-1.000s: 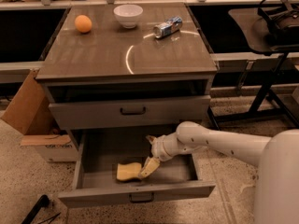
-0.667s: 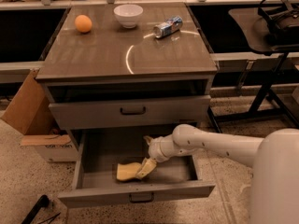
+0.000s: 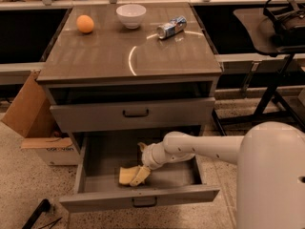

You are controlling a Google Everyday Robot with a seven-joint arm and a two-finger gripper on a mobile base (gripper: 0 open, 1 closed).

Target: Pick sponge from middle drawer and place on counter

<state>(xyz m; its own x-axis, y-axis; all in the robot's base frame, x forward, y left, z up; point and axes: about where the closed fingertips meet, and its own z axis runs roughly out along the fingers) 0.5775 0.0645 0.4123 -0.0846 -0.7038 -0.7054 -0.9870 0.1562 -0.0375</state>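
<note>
gripper (image 3: 139,175) has edged left onto the small pale-yellow foam sponge (image 3: 125,174), still flat near the front of the open wide grey metal middle drawer (image 3: 138,199); it hasn't closed on it yet, so no lift yet.

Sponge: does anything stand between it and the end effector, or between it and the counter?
Nothing visible separates the end effector from the sponge in the middle drawer. Going up, it must pass the upper drawer front and the counter's front edge.
</note>
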